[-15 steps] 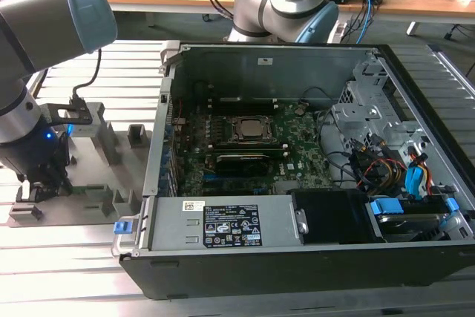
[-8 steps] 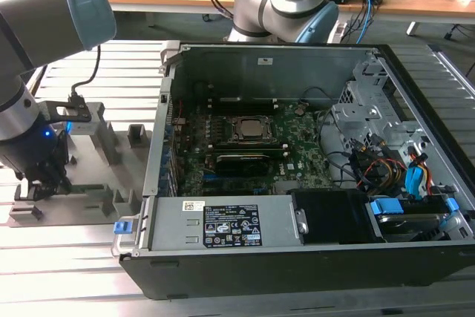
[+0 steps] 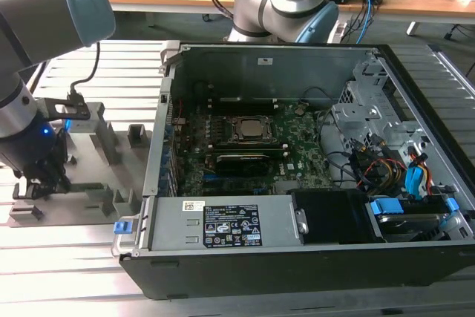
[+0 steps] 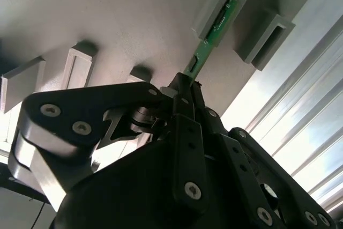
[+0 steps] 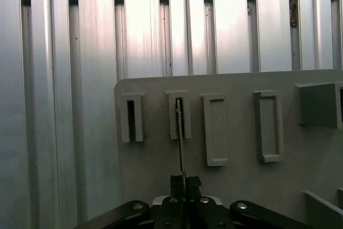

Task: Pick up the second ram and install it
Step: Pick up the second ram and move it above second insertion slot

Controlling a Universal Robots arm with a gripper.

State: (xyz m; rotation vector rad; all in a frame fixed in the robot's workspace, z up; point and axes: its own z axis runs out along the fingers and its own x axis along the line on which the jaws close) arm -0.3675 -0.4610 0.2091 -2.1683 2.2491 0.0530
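The second ram point(image 4: 206, 52) is a thin green stick. Its far end sits in a slotted grey block point(image 4: 214, 14) on the grey fixture plate point(image 4: 134, 20). My gripper point(image 4: 185, 87) is shut on the stick's near end, one black finger on each face. In the first wrist view the ram point(image 5: 180, 132) shows edge-on, running from its slot point(image 5: 178, 113) down into the gripper point(image 5: 185, 182). In the exterior view the gripper point(image 3: 46, 183) hangs low over the fixture plate point(image 3: 89, 213), on the exterior view's left of the open computer case. The green motherboard point(image 3: 252, 146) lies inside the case.
Several other grey slot blocks point(image 5: 214, 130) stand on the plate beside the one in use. The open case point(image 3: 297, 257) has a power supply along its near wall and cables and drive bays point(image 3: 386, 168) on the exterior view's right. A ribbed aluminium table point(image 5: 69, 105) lies underneath.
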